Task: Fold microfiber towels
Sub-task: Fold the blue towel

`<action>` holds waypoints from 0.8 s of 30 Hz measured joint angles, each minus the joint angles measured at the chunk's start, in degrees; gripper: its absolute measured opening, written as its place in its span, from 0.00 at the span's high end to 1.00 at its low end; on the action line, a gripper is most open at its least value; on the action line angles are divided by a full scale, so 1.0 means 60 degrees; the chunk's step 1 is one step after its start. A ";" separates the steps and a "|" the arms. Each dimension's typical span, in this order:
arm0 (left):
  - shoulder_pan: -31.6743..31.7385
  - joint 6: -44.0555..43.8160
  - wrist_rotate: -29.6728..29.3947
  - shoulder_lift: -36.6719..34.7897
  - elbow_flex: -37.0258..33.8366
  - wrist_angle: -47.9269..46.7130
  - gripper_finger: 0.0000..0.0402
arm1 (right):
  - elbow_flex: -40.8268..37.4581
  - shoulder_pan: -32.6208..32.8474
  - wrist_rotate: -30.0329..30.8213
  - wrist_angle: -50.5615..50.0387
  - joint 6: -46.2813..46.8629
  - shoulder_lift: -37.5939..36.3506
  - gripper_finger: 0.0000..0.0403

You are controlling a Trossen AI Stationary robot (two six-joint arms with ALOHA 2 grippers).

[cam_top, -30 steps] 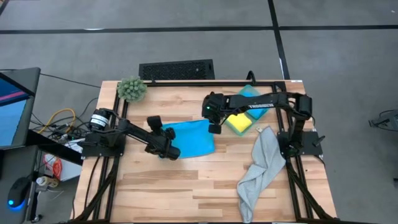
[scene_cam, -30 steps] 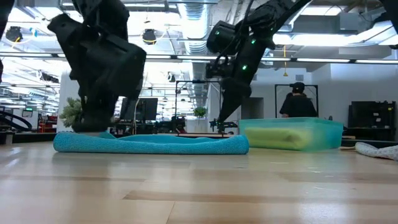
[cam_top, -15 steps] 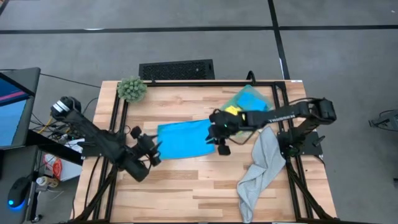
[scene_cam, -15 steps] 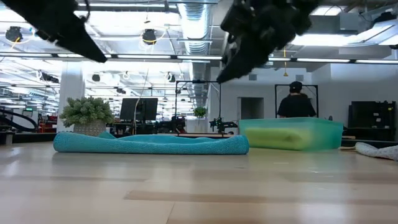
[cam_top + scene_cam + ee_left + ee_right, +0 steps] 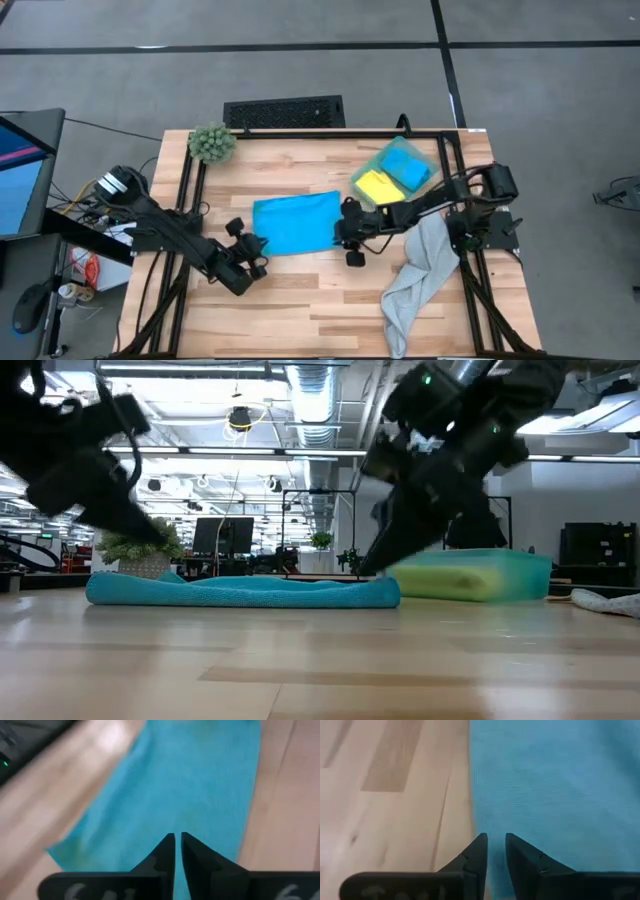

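A bright blue towel (image 5: pixel 295 222) lies flat and folded in the middle of the table; it shows as a low roll in the low view (image 5: pixel 240 592). My left gripper (image 5: pixel 252 247) hovers by its near-left corner, fingers shut (image 5: pixel 175 837) with nothing between them. My right gripper (image 5: pixel 342 232) slants down at the towel's right edge (image 5: pixel 472 795), its fingers a narrow gap apart (image 5: pixel 496 840) with nothing between them. From these views I cannot tell whether it touches the cloth. A pale grey towel (image 5: pixel 415 270) lies crumpled at the near right.
A translucent green bin (image 5: pixel 430 160) at the far right holds a yellow towel (image 5: pixel 378 186) and a blue one (image 5: pixel 408 168). A fuzzy green plant (image 5: pixel 212 143) stands at the far left corner. Bare wood lies along the near edge. A person stands in the room behind.
My left gripper has drawn back off the blue towel toward the table's near edge and has turned. My right gripper has swung from beside the bin toward the near edge and sunk to the towel's right edge. The towel lies where it was.
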 joint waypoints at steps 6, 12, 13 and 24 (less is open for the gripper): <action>-0.0022 -0.0359 0.1042 0.1058 0.0025 0.0302 1.00 | 0.0060 0.0084 0.0042 0.0400 0.0231 0.0947 0.77; -0.0073 -0.0823 0.1704 0.1396 0.0035 0.0060 0.99 | 0.0060 0.0080 0.0038 0.0238 0.0306 0.0950 0.77; -0.0073 -0.0948 0.1733 0.1393 0.0044 -0.0021 0.99 | 0.0057 0.0080 0.0038 0.0156 0.0274 0.0874 0.77; -0.0102 -0.0774 0.1363 0.1187 0.1400 -0.2253 1.00 | 0.0006 0.0102 0.0025 -0.0263 -0.0283 -0.0917 0.77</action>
